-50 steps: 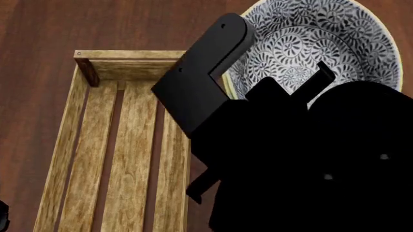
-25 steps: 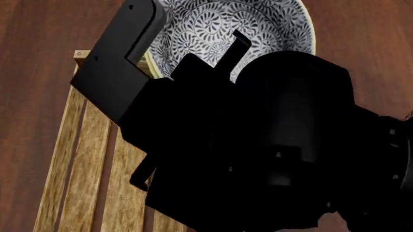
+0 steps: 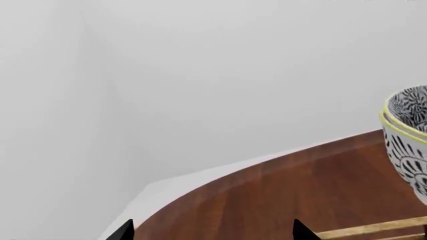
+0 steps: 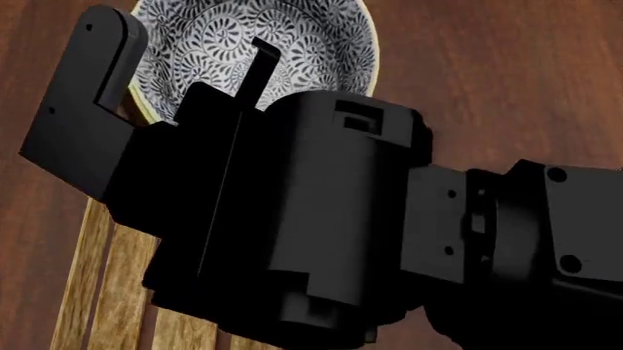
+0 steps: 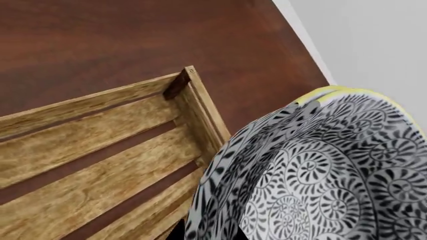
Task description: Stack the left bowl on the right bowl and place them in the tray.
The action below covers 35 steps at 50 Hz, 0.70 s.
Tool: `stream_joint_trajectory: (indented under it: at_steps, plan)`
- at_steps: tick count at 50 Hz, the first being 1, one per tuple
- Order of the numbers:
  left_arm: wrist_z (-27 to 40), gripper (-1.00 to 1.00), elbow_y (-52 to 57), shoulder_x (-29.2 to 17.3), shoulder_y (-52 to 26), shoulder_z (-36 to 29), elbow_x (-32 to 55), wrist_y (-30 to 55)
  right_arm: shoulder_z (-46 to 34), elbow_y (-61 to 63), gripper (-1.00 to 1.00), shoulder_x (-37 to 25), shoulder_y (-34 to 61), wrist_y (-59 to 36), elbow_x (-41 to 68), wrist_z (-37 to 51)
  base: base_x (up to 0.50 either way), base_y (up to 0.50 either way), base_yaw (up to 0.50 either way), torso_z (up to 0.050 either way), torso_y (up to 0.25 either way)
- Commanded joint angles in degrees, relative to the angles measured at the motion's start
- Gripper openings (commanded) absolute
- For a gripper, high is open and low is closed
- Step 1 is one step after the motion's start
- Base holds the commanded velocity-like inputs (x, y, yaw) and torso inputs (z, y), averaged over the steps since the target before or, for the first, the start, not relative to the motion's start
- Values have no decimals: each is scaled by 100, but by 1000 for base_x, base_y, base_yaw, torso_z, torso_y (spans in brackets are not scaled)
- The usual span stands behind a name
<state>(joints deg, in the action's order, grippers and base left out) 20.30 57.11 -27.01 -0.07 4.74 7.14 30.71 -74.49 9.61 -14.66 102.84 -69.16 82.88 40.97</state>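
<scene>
In the head view the tray [image 4: 102,284] shows at the far left, its slats and long axis running away from the robot. Only a strip of it is seen past the right arm [image 4: 389,233], which fills most of the view. The right hand [image 4: 190,80] reaches toward the far end of the tray and is clamped on the rim of the bowls [image 4: 253,51]: a thin finger [image 4: 255,69] lies inside the bowl and a broad black plate outside.

The bowls sit mouth up, one nested in the other, with two yellow rims showing in the left wrist view [image 3: 407,145]. There they hang clear of the table [image 3: 300,195]. In the right wrist view the bowls [image 5: 320,175] are over the tray's corner post [image 5: 179,82] and side rail, with open slats beside them.

Bare dark wood lies to the right of the bowls. The left hand [image 3: 210,232] shows only two black tips, set apart, holding nothing.
</scene>
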Motion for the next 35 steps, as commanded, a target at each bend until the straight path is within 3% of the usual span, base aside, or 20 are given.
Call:
stream_joint_trajectory:
  at_steps: [1, 35]
  plan:
    - [-7, 100, 39, -29, 108, 199, 122, -78, -197, -178, -100, 272, 90, 101, -745, -456, 0, 0, 0, 0, 0]
    - [-105, 100, 64, -195, 638, 905, 454, -447, -793, -1038, -100, 669, -297, 773, -1534, -1452, 0, 0, 0, 0, 1]
